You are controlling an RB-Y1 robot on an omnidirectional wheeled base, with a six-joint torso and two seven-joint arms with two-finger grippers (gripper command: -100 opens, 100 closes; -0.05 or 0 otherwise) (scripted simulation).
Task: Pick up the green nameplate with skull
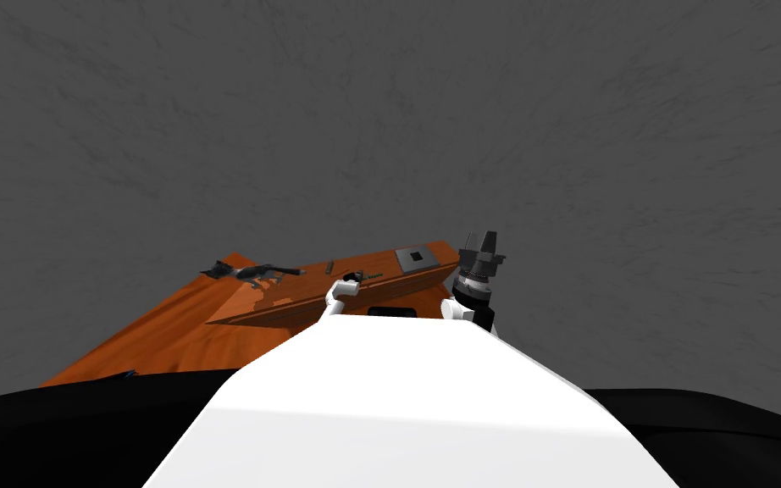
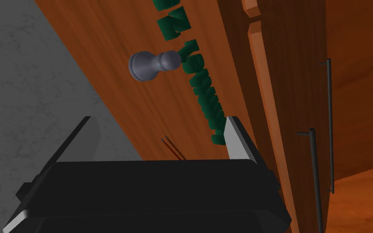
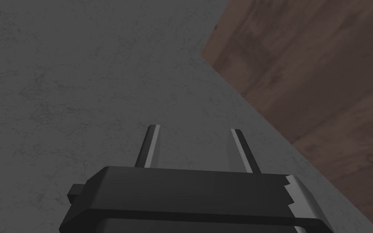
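Observation:
The green nameplate (image 2: 200, 79) is a row of dark green raised letters lying on an orange-brown wooden top (image 2: 113, 60); in the head view it is a small green streak (image 1: 373, 275). No skull can be made out on it. My left gripper (image 2: 159, 131) is open just above the top. One of its fingers (image 2: 233, 135) is beside the near end of the nameplate, and the rest of the row lies outside the gap. In the head view the left gripper (image 1: 351, 278) sits over the top's middle. My right gripper (image 1: 482, 240) is raised at the top's right end, open (image 3: 193, 130) with nothing between its fingers.
A grey chess pawn (image 2: 153, 65) lies on its side beside the letters, just ahead of the left gripper. Thin dark handles (image 2: 329, 121) run along the cabinet front below the top's edge. A dark grey object (image 1: 253, 272) lies at the top's left and a grey flat square (image 1: 418, 257) at its right.

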